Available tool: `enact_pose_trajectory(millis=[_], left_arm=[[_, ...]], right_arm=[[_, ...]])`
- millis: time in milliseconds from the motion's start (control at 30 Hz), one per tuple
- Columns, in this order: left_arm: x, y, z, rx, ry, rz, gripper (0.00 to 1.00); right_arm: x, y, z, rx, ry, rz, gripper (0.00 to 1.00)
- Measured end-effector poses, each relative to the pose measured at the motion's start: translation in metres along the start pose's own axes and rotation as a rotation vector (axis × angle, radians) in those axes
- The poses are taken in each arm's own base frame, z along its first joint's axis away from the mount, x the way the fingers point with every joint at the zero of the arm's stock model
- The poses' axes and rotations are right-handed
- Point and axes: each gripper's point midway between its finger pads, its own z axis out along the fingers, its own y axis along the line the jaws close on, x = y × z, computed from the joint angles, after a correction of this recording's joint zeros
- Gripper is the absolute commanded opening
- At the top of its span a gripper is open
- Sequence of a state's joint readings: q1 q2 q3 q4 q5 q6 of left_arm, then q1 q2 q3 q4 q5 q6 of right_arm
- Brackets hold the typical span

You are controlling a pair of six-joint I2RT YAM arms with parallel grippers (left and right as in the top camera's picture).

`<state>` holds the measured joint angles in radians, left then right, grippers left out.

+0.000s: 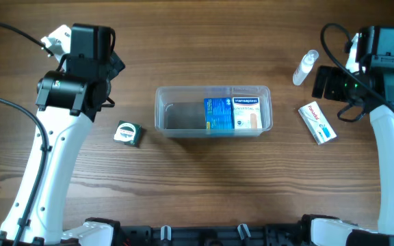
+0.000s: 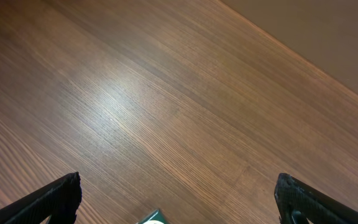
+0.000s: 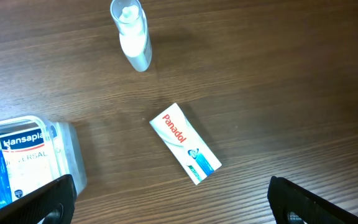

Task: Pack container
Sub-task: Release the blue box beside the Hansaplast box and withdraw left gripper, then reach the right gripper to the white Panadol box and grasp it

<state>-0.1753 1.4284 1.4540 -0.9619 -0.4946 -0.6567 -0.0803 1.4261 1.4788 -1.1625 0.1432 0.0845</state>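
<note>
Clear container (image 1: 180, 117) at centre, holding a Hansaplast box (image 1: 246, 113) and a blue box (image 1: 218, 114); the Panadol box (image 3: 186, 143) lies on the table (image 1: 197, 184) to its right, long axis diagonal, nearest the right gripper (image 3: 179, 208), whose jaws stand spread wide, like those of the left gripper (image 2: 179, 208).

The container (image 1: 175, 117), a clear, rimmed, round-cornered tub, sits open on the worktop (image 1: 183, 184) between the left jaws and right jaws, well apart from both, with a blue box (image 1: 218, 114) and a plaster box (image 1: 246, 113) side by side in its half nearer the right jaws.
</note>
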Motion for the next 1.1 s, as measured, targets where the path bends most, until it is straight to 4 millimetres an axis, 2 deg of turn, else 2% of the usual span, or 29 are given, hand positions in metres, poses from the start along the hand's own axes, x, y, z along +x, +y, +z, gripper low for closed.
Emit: enact_pose_trajectory(millis=[633, 800, 867, 967, 1033, 1100], left_arm=[[0.000, 0.000, 0.000, -0.002, -0.002, 0.000, 1.00], [0.000, 0.000, 0.000, -0.002, -0.002, 0.000, 1.00], [0.000, 0.000, 0.000, -0.002, -0.002, 0.000, 1.00], [0.000, 0.000, 0.000, -0.002, -0.002, 0.000, 1.00], [0.000, 0.000, 0.000, -0.002, -0.002, 0.000, 1.00], [0.000, 0.000, 0.000, -0.002, -0.002, 0.000, 1.00]], right_arm=[[-0.005, 0.000, 0.000, -0.002, -0.018, 0.003, 1.00], [0.007, -0.001, 0.000, 0.002, 0.027, -0.008, 1.00], [0.017, -0.001, -0.001, 0.004, 0.067, -0.049, 1.00], [0.018, -0.002, -0.001, 0.001, 0.071, -0.132, 1.00], [0.016, -0.001, 0.000, 0.000, 0.067, -0.187, 1.00], [0.007, 0.001, 0.007, -0.002, 0.034, -0.259, 1.00]])
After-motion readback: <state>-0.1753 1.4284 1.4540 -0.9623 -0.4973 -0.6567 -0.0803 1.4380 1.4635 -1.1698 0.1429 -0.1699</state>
